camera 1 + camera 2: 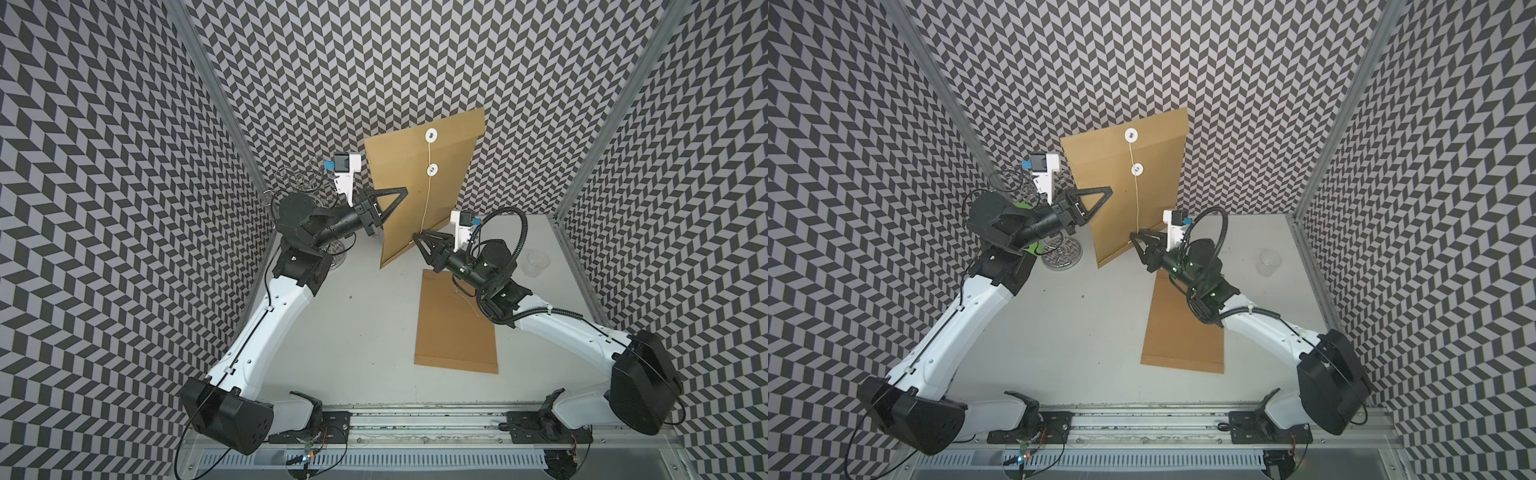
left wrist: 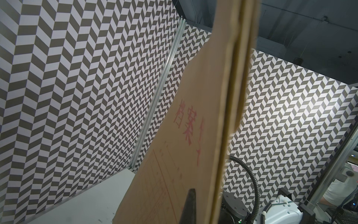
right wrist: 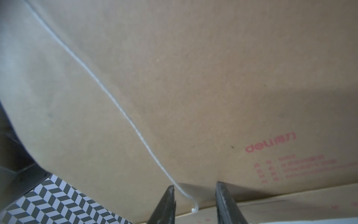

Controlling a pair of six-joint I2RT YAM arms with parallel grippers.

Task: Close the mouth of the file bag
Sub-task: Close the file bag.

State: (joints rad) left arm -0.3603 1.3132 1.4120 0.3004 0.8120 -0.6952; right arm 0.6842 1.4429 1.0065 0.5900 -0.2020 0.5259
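A brown file bag (image 1: 419, 174) (image 1: 1125, 183) is held upright in the air above the table, with two white discs (image 1: 430, 135) near its top. My left gripper (image 1: 404, 191) (image 1: 1109, 190) is shut on the bag's left edge. In the left wrist view one dark finger (image 2: 190, 205) lies against the bag's printed face (image 2: 174, 155); the other is hidden behind it. A thin white string (image 1: 426, 199) (image 3: 116, 104) hangs straight down from the upper disc past the lower one. My right gripper (image 1: 415, 237) (image 1: 1132, 235) (image 3: 194, 187) stands open at the string's lower end, which hangs loose between its jaws.
A second brown file bag (image 1: 457, 324) (image 1: 1183, 324) lies flat on the table under my right arm. A clear plastic cup (image 1: 536, 262) stands at the right. A metal wire stand (image 1: 1061, 253) sits behind my left arm. Patterned walls close in three sides.
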